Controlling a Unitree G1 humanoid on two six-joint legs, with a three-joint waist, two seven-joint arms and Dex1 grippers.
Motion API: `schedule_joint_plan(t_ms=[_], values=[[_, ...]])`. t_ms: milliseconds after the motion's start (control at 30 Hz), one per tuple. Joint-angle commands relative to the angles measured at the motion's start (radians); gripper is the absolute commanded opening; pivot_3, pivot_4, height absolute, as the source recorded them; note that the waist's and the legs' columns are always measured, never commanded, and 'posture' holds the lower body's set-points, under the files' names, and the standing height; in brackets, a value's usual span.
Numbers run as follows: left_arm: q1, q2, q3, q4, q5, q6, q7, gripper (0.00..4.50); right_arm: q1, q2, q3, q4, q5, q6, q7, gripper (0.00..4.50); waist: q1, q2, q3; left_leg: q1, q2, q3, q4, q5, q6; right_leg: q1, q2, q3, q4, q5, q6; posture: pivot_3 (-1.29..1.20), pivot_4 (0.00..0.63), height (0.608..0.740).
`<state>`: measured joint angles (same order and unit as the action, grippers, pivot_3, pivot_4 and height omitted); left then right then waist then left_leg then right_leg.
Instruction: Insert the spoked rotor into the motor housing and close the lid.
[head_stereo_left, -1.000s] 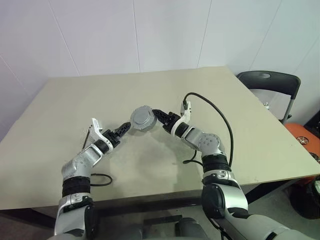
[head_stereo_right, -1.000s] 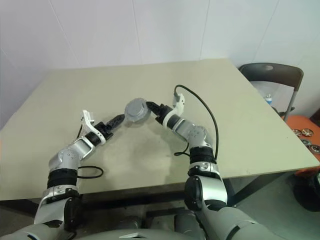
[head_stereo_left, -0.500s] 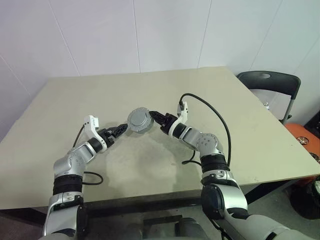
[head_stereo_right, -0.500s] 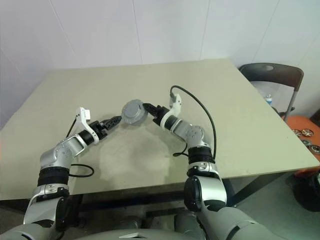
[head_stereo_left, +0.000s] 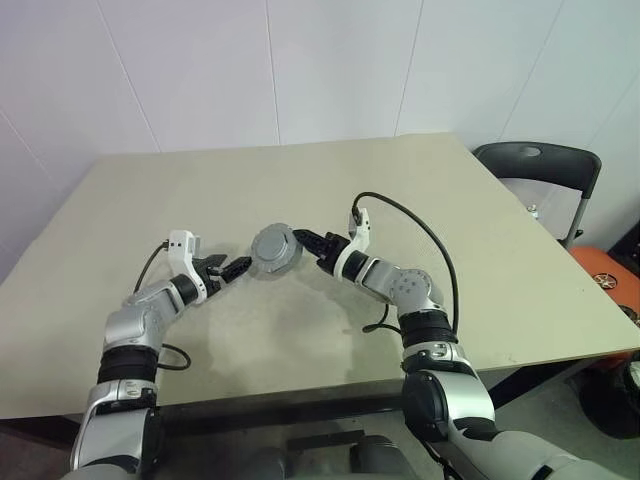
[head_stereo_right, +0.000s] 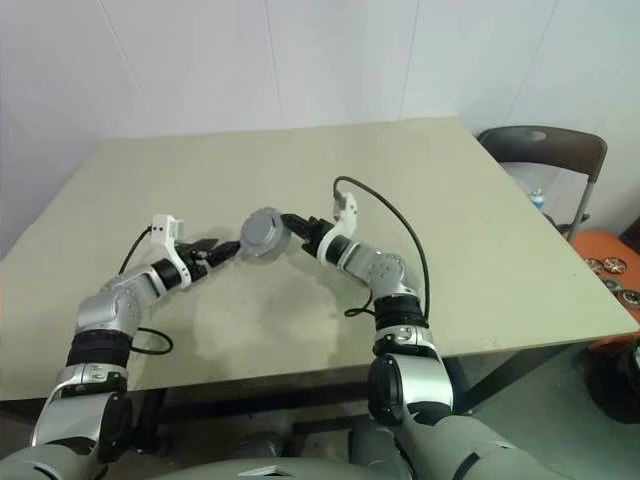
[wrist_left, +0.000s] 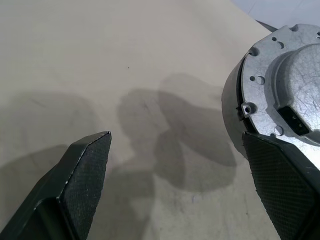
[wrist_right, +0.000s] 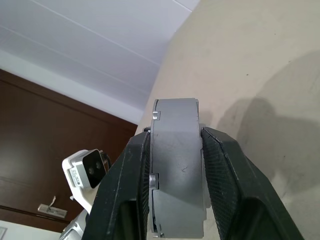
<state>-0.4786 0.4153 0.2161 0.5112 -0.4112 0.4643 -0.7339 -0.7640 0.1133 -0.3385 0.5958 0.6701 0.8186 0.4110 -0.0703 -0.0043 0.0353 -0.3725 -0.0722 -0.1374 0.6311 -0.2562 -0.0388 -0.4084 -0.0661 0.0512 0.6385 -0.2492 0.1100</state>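
My right gripper (head_stereo_left: 296, 240) is shut on the rim of the motor housing (head_stereo_left: 272, 248), a thick round grey metal drum that hangs tilted above the middle of the tan table (head_stereo_left: 300, 180). The right wrist view shows the housing (wrist_right: 177, 165) edge-on between both fingers. The housing's grey face (wrist_left: 285, 95) has small holes and a raised centre. That face points up toward my head, and my left gripper (head_stereo_left: 232, 268) stands open just left of it. One left pad (wrist_left: 272, 185) lies close by the rim. I cannot tell the lid apart from the housing. The spoked rotor is hidden.
A black folding chair (head_stereo_left: 540, 165) stands past the table's right edge, with orange things (head_stereo_left: 610, 280) on the floor beside it. A black cable (head_stereo_left: 425, 235) loops from my right wrist, and another (head_stereo_left: 175, 358) lies on the table by my left arm.
My left arm has swung outward to the left and its wrist has rolled, drawing the open gripper back slightly from the housing. The right gripper keeps its hold almost in place.
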Motion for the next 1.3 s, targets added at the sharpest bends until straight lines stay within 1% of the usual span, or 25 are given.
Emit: schedule_joint_plan(t_ms=[33, 167, 467, 700, 1000, 1133, 1300], values=[[-0.032, 0.017, -0.002, -0.038, -0.010, -0.017, -0.040, 4.48, -0.028, 0.029, 0.018, -0.015, 0.023, -0.004, 0.025, 1.35, 0.000, 0.000, 0.000, 0.000, 0.000, 0.000, 0.000, 0.000, 0.000, 0.000, 0.000, 0.000, 0.000, 0.000, 0.000, 0.00, 0.000, 0.740], [-0.014, 0.048, -0.011, -0.065, -0.018, 0.008, -0.095, 4.48, -0.024, 0.031, 0.020, -0.019, 0.023, -0.001, 0.025, 1.35, -0.001, 0.000, 0.000, 0.000, 0.000, 0.000, 0.000, 0.000, 0.000, 0.000, 0.000, 0.000, 0.000, 0.000, 0.000, 0.00, 0.000, 0.740], [0.002, 0.118, 0.005, -0.070, -0.013, 0.013, -0.146, 4.48, -0.020, 0.027, 0.027, -0.018, 0.025, -0.003, 0.025, 1.35, -0.001, 0.000, 0.000, 0.001, 0.000, 0.000, 0.000, 0.000, 0.000, 0.000, 0.000, 0.000, 0.001, 0.000, 0.000, 0.00, 0.000, 0.740], [0.055, 0.142, 0.024, -0.135, -0.065, 0.075, -0.187, 4.48, -0.018, 0.026, 0.030, -0.020, 0.024, -0.003, 0.027, 1.35, -0.001, 0.000, 0.000, 0.001, 0.000, 0.000, 0.000, 0.000, 0.000, 0.000, 0.000, 0.000, 0.003, 0.000, 0.000, 0.00, 0.000, 0.740], [0.064, 0.095, 0.022, -0.177, -0.094, 0.091, -0.166, 4.48, -0.017, 0.024, 0.031, -0.023, 0.025, 0.000, 0.026, 1.35, 0.000, 0.000, 0.000, 0.003, 0.000, 0.000, 0.001, 0.001, -0.001, 0.000, 0.000, 0.000, 0.005, 0.000, 0.000, 0.00, 0.000, 0.740], [0.044, 0.026, 0.015, -0.213, -0.125, 0.090, -0.149, 4.48, -0.019, 0.016, 0.036, -0.022, 0.010, -0.022, 0.023, 1.35, 0.001, 0.000, 0.000, 0.003, 0.001, 0.000, 0.001, 0.001, -0.001, 0.001, 0.000, 0.000, 0.005, 0.000, 0.000, 0.00, 0.000, 0.740], [0.040, -0.045, -0.020, -0.241, -0.122, 0.077, -0.137, 4.48, -0.025, -0.008, 0.089, -0.035, -0.056, -0.085, 0.021, 1.35, -0.001, 0.000, 0.000, 0.003, 0.000, 0.000, 0.001, 0.001, -0.001, 0.001, 0.000, 0.000, 0.005, 0.000, 0.000, 0.00, 0.000, 0.740]])
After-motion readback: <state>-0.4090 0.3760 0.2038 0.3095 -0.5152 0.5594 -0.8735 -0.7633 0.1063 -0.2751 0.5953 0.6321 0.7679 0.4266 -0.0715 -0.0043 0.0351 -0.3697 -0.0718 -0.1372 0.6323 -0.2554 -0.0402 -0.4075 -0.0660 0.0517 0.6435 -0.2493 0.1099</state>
